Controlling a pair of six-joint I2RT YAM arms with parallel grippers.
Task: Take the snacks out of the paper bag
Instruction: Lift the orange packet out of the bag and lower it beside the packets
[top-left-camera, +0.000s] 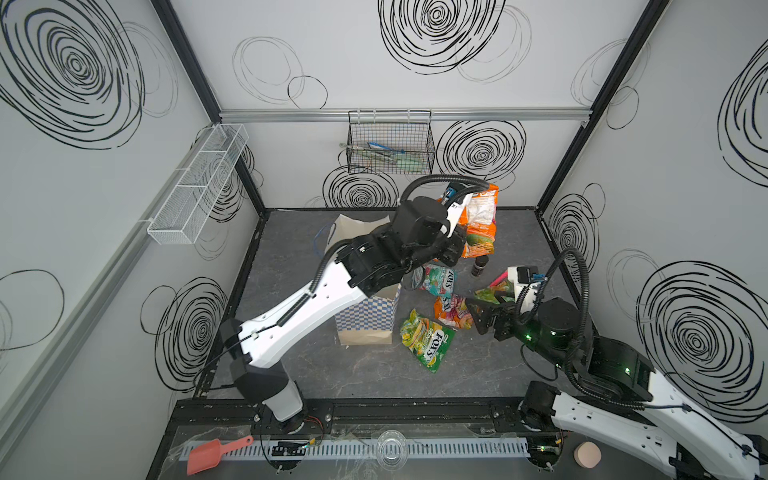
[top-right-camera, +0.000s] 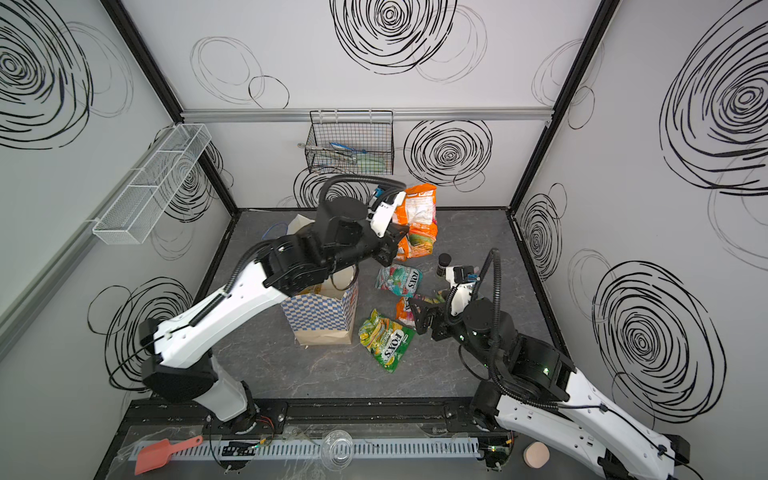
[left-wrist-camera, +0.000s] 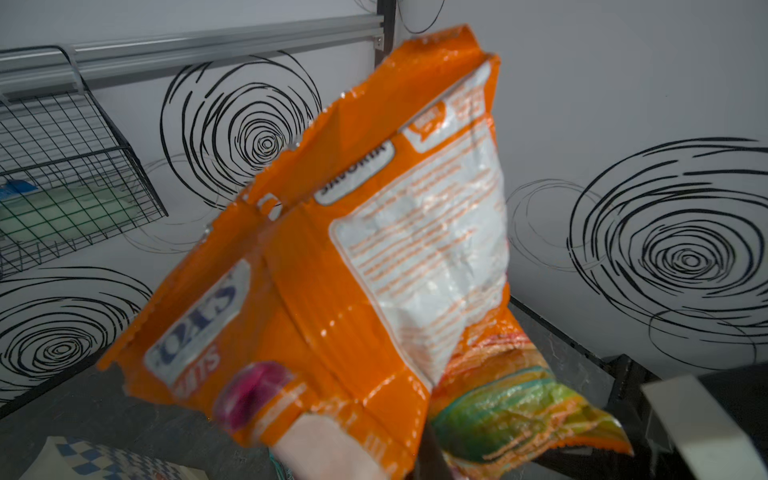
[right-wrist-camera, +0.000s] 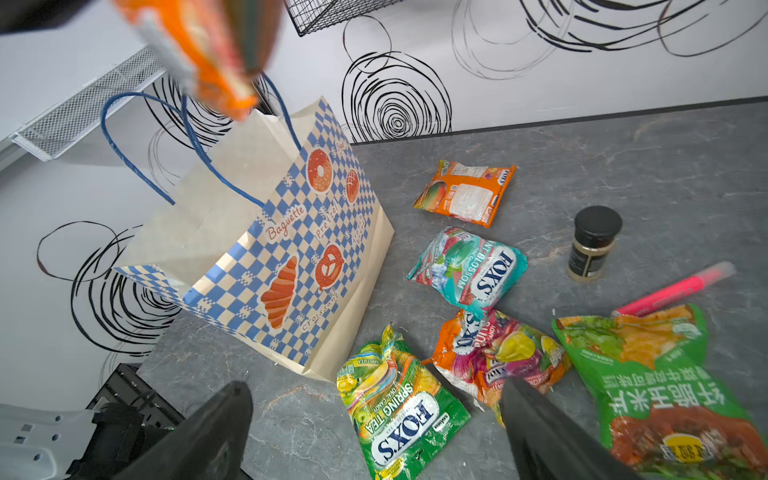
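My left gripper is shut on an orange snack packet, held high to the right of the paper bag. The packet has a green picture on it. The bag stands upright with its mouth open. On the table to its right lie a green FOX'S packet, a teal one, an orange-pink one, a large green one and an orange one. My right gripper hovers open over the packets.
A small dark-lidded jar and a pink marker lie right of the packets. A black wire basket hangs on the back wall, a white mesh shelf on the left wall. A red scoop lies on the front rail.
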